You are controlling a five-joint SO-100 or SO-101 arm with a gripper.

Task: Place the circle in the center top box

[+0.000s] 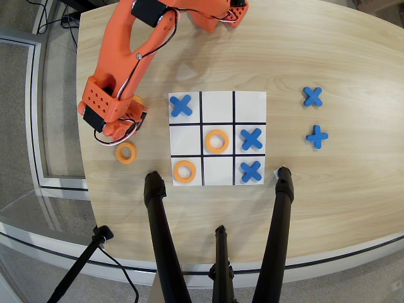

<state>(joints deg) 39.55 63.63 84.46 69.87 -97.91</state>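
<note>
An orange ring (126, 152) lies flat on the table left of the board. My orange gripper (118, 134) hangs just above and behind it, close to its far edge; its jaws are hidden under the gripper body, so I cannot tell whether they are open. Two more orange rings lie on the board (218, 95), one in the central cell (217, 141) and one in the near-left corner cell (184, 172). The middle cell of the row towards the tripod legs (218, 172) is bare white.
Blue crosses sit in three cells: far-left (181, 105), middle-right (251, 139) and near-right (251, 171). Two more crosses (312, 96) (317, 136) lie on the table to the right. Black tripod legs (161, 233) (278, 227) rise over the near table edge.
</note>
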